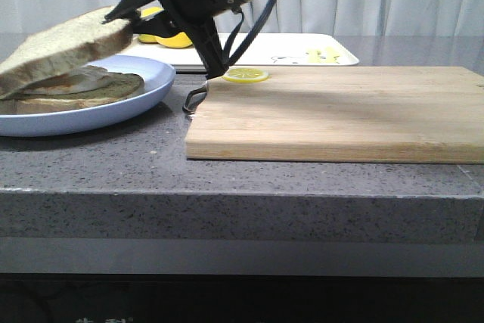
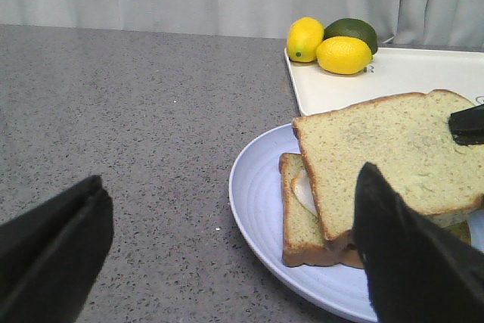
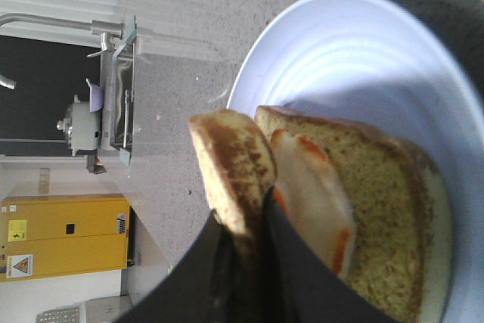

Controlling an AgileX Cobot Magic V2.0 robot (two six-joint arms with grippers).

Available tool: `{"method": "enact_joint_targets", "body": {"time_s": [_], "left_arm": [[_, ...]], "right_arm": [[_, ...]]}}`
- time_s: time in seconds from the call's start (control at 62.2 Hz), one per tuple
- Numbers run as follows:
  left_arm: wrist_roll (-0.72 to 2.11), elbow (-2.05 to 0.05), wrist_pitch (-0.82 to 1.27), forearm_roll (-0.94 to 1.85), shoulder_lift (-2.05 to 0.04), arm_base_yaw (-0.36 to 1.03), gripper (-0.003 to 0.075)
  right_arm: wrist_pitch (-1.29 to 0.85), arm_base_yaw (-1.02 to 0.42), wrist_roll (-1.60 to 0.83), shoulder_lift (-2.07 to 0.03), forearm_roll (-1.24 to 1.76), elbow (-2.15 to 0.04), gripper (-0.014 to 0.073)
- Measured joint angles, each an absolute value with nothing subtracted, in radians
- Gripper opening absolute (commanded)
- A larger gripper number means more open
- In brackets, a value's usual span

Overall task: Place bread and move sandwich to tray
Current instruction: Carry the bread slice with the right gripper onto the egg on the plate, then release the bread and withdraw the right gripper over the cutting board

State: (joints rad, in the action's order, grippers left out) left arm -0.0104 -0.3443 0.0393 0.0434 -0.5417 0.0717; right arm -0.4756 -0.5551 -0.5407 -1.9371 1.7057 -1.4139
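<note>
Across the front view, the right gripper (image 1: 125,11) reaches in from one o'clock, jaws clamped on the bread (image 1: 64,47), which tilts over the sandwich (image 1: 79,88) at nine o'clock. Behind lies the tray (image 1: 280,49), beside it a wooden board (image 1: 340,115) carrying a lemon slice (image 1: 245,75) on the grey surface (image 1: 227,179).

From the left wrist view, the left gripper (image 2: 227,255) hangs with jaws spread wide, near the plate; lemons (image 2: 325,47) sit on the tray's corner.

From the right wrist view, the jaws pinch the bread's crust edge just above the egg.
</note>
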Motion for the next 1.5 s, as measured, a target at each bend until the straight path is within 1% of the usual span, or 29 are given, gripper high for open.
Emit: {"method": "enact_joint_targets", "body": {"time_s": [0.08, 0.129, 0.402, 0.499, 0.643, 0.692, 0.772, 0.836, 0.885, 0.901, 1.013, 1.062, 1.126, 1.238, 1.367, 1.496], "left_arm": [[-0.010, -0.344, 0.039, 0.043, -0.542, 0.072, 0.0629], [-0.010, -0.344, 0.039, 0.043, -0.542, 0.072, 0.0629], [-0.010, -0.344, 0.039, 0.043, -0.542, 0.072, 0.0629], [-0.010, -0.344, 0.039, 0.043, -0.542, 0.072, 0.0629], [-0.010, -0.344, 0.039, 0.043, -0.542, 0.072, 0.0629], [-0.010, -0.344, 0.039, 0.043, -0.542, 0.072, 0.0629], [-0.010, -0.344, 0.039, 0.043, -0.542, 0.072, 0.0629], [-0.010, -0.344, 0.039, 0.043, -0.542, 0.072, 0.0629], [-0.010, -0.344, 0.039, 0.043, -0.542, 0.072, 0.0629], [-0.010, -0.344, 0.039, 0.043, -0.542, 0.072, 0.0629], [-0.010, -0.344, 0.039, 0.043, -0.542, 0.072, 0.0629], [-0.010, -0.344, 0.039, 0.043, -0.542, 0.072, 0.0629], [-0.010, -0.344, 0.039, 0.043, -0.542, 0.072, 0.0629], [-0.010, -0.344, 0.039, 0.043, -0.542, 0.072, 0.0629], [-0.010, -0.344, 0.039, 0.043, -0.542, 0.072, 0.0629], [-0.010, -0.344, 0.039, 0.043, -0.542, 0.072, 0.0629]], "right_arm": [[-0.474, -0.555, -0.541, -1.937, 1.680, -1.420, 0.0207], [-0.474, -0.555, -0.541, -1.937, 1.664, -1.419, 0.0241], [-0.476, -0.553, -0.541, -1.937, 1.590, -1.422, 0.0258], [-0.482, -0.545, -0.541, -1.937, 1.573, -1.422, 0.0301], [-0.515, -0.515, -0.541, -1.937, 1.524, -1.422, 0.0428], [-0.531, -0.502, -0.541, -1.933, 1.501, -1.422, 0.0442], [-0.563, -0.478, -0.541, -1.919, 1.467, -1.422, 0.0435], [-0.593, -0.458, -0.541, -1.895, 1.431, -1.422, 0.0407], [-0.609, -0.447, -0.541, -1.874, 1.399, -1.422, 0.0349], [-0.618, -0.442, -0.541, -1.867, 1.388, -1.422, 0.0326], [-0.679, -0.406, -0.543, -1.803, 1.282, -1.422, 0.0098], [-0.713, -0.386, -0.543, -1.777, 1.230, -1.422, 0.0017], [-0.764, -0.353, -0.543, -1.749, 1.165, -1.422, -0.0056], [-0.866, -0.297, -0.543, -1.707, 1.041, -1.424, -0.0113], [-0.942, -0.235, -0.531, -1.656, 0.862, -1.424, -0.0110], [-0.977, -0.202, -0.427, -1.590, 0.594, -1.425, -0.0110]]}}
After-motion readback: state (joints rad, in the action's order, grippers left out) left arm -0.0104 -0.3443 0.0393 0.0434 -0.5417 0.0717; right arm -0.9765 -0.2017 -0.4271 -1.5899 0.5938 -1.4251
